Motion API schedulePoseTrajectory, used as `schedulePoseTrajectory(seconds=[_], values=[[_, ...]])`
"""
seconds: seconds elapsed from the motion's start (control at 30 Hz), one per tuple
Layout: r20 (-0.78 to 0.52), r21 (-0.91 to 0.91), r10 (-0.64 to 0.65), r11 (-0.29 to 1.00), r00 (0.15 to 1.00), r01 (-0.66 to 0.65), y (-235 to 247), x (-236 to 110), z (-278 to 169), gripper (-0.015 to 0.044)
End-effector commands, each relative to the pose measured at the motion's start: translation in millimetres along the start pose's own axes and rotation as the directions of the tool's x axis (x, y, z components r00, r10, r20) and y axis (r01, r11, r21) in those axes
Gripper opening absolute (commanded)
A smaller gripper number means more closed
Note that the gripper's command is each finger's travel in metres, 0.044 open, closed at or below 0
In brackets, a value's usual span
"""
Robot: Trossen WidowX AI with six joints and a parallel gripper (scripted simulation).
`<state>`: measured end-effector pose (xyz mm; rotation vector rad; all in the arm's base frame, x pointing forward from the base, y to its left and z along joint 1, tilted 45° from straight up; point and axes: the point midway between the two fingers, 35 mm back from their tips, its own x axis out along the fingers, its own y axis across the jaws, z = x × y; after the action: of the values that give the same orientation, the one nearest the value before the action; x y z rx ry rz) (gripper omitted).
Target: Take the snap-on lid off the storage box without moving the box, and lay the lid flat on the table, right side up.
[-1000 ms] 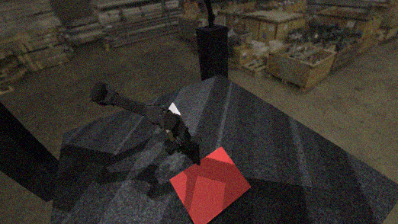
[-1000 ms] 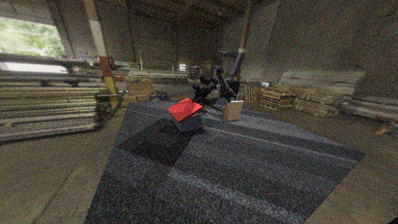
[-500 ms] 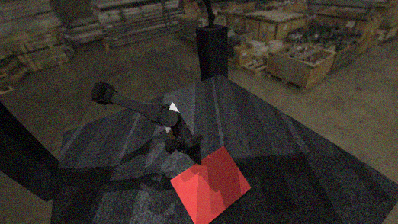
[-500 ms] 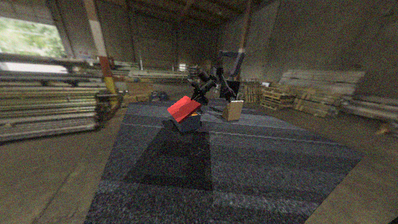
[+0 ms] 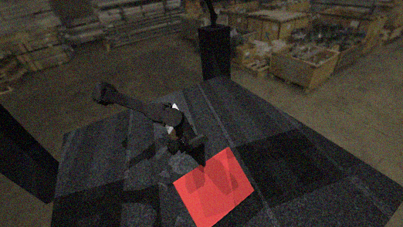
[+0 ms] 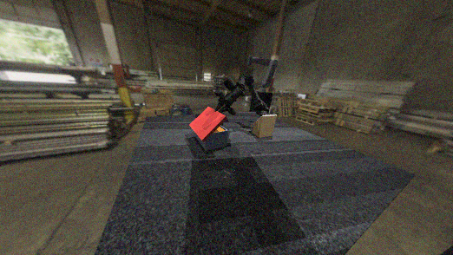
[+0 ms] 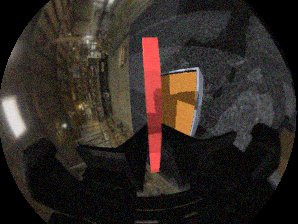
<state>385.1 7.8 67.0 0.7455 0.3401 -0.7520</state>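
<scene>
The red lid (image 5: 216, 193) (image 6: 206, 124) (image 7: 151, 65) is tilted steeply, one edge raised and the opposite edge low. My gripper (image 5: 202, 164) (image 6: 220, 109) (image 7: 154, 127) is shut on the lid's raised edge; in the wrist view the lid stands edge-on between the fingertips. The dark blue storage box (image 6: 215, 141) (image 7: 200, 92) stands on the table (image 6: 304, 173) under the lid, open on the gripper's side, with orange showing inside. In the top view the lid hides the box. Whether the lid's low edge touches the box cannot be told.
A tan block (image 6: 264, 127) with a pale top stands beside the box, on the right in the exterior view. In the top view the arm partly hides it. A black pedestal (image 5: 215, 52) stands at the table's far end. Another dark block (image 5: 23, 154) is at the left.
</scene>
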Motion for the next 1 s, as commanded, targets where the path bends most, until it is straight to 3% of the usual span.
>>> schedulePoseTrajectory(seconds=[0.0,0.97], values=[[0.001,0.010,0.012,1.000,1.000,-0.012,10.7,-3.1,0.1,0.0000],[-0.001,0.010,0.011,1.000,1.000,-0.011,39.6,-27.4,0.1,0.0000]])
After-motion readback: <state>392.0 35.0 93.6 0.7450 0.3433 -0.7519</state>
